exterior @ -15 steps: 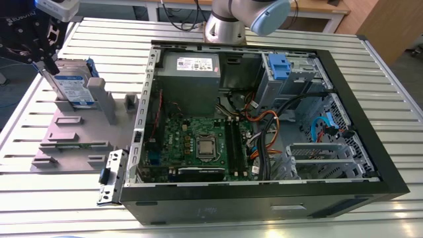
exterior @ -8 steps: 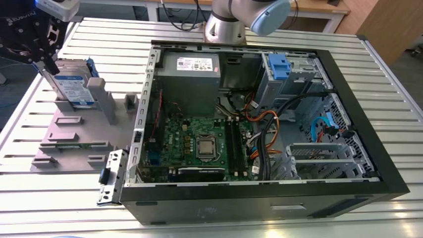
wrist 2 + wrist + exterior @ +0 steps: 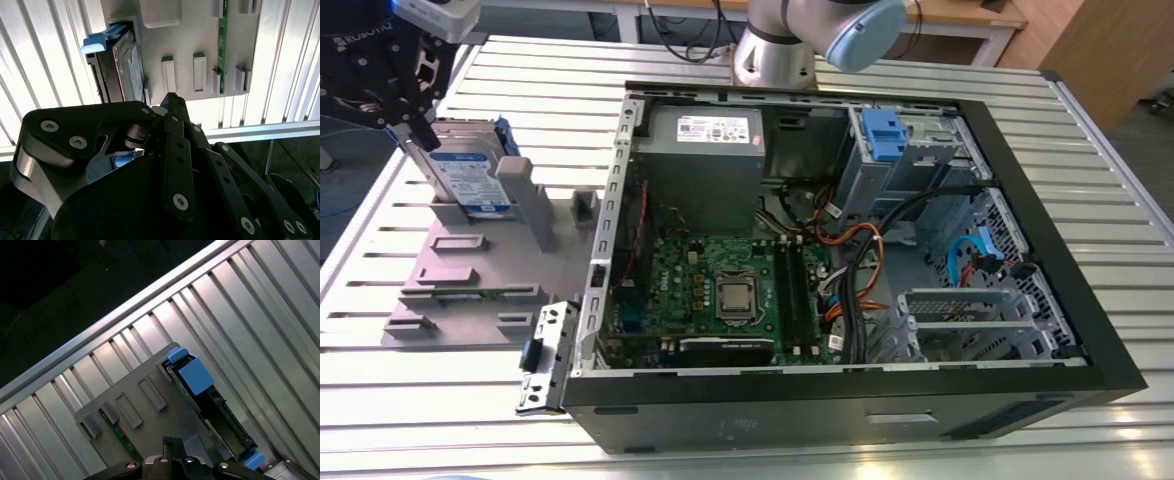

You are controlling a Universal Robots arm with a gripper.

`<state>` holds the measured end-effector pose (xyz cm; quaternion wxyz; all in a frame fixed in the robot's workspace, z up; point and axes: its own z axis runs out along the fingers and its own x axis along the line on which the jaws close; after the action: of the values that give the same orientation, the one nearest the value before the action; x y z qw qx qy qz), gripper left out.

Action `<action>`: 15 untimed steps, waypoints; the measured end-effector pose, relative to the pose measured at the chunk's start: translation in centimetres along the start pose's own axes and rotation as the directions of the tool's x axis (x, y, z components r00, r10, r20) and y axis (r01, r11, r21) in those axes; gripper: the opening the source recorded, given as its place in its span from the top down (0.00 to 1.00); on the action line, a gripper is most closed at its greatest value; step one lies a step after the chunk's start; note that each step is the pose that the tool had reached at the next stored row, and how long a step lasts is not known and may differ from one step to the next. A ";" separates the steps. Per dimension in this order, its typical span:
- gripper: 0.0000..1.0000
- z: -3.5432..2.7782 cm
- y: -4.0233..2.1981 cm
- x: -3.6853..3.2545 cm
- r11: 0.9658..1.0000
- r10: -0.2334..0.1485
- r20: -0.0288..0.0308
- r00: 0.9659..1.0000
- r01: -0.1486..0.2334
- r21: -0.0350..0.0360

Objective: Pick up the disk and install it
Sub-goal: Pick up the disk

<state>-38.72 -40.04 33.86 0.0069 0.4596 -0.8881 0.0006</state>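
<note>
The disk [image 3: 464, 175] stands on edge in a slot of the grey holder [image 3: 467, 270] at the exterior view's left, silver with a white-and-blue label and a blue frame. My black gripper [image 3: 416, 140] hangs just above and beside its outer edge, shut and holding nothing. In the second wrist view the gripper [image 3: 171, 100] points at the holder [image 3: 200, 40] next to the disk [image 3: 125, 70]. The first wrist view has the gripper [image 3: 168, 441] over the holder [image 3: 150, 425], apart from the disk [image 3: 210, 400].
An open computer case [image 3: 1107, 370] lies at the exterior view's right, with motherboard [image 3: 720, 290], cables and a drive bay carrying a blue latch [image 3: 881, 135]. The arm's base [image 3: 774, 50] stands behind it. A green board [image 3: 223, 45] sits in the holder. The table is slatted metal [image 3: 400, 400].
</note>
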 end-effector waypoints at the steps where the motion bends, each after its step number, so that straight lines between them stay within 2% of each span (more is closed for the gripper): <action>1: 0.89 0.00 0.00 0.00 1.000 -0.001 0.000 1.000 0.001 0.000; 15: 0.89 0.00 0.00 0.00 1.000 -0.019 0.000 1.000 0.019 0.000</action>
<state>-38.72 -40.04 33.86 0.0069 0.4682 -0.8836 0.0006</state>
